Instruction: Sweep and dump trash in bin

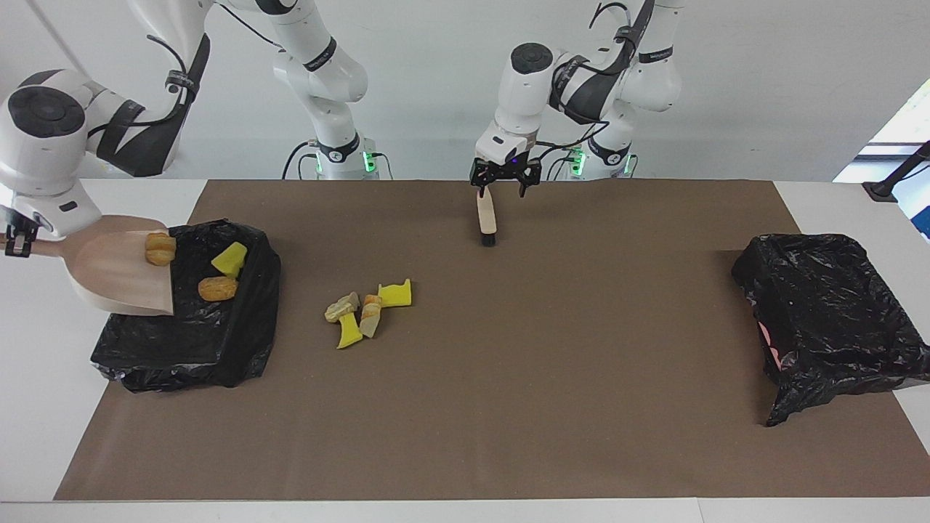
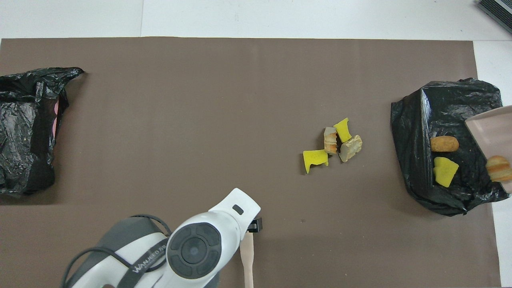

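Note:
My right gripper [image 1: 17, 240] is shut on the handle of the beige dustpan [image 1: 116, 280], which is tilted over the black-lined bin [image 1: 182, 349] at the right arm's end. One bread lump [image 1: 160, 248] sits at the pan's lip. A yellow wedge [image 1: 229, 259] and a brown chunk [image 1: 217, 288] lie in the bin. Several more trash lumps [image 1: 369, 312] lie clustered on the brown mat beside that bin. My left gripper [image 1: 501, 190] is open above the brush [image 1: 485, 218]. The brush lies on the mat with its black bristles pointing away from the robots.
A second black-lined bin [image 1: 828, 290] stands at the left arm's end of the table. The brown mat [image 1: 545, 378] covers most of the white table. In the overhead view the left arm hides its own gripper and the brush's bristle end.

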Action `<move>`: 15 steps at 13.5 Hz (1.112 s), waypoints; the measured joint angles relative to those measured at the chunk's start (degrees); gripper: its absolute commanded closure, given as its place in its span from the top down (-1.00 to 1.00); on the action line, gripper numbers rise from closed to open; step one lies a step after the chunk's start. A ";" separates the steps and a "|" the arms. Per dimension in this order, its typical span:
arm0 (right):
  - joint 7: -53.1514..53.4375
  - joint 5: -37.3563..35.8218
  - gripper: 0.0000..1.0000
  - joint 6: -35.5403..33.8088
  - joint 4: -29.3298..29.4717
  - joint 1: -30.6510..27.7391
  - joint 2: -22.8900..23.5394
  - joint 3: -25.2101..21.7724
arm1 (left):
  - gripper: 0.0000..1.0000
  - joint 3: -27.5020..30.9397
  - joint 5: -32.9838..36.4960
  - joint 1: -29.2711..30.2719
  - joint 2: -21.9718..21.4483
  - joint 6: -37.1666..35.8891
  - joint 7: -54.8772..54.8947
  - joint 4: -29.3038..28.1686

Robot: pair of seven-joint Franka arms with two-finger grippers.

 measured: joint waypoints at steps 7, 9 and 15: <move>8.27 -2.61 -1.00 -0.99 -0.13 2.52 -3.10 0.08 | 1.00 0.15 0.28 12.17 1.18 -10.70 14.56 12.45; 12.28 0.96 -1.00 -5.48 0.26 2.59 -5.48 1.08 | 1.00 0.13 1.69 13.18 2.20 -13.07 15.59 15.06; 35.43 14.50 -1.00 -17.59 0.96 3.53 -8.21 5.29 | 1.00 0.12 2.72 18.08 4.01 -16.69 21.50 19.97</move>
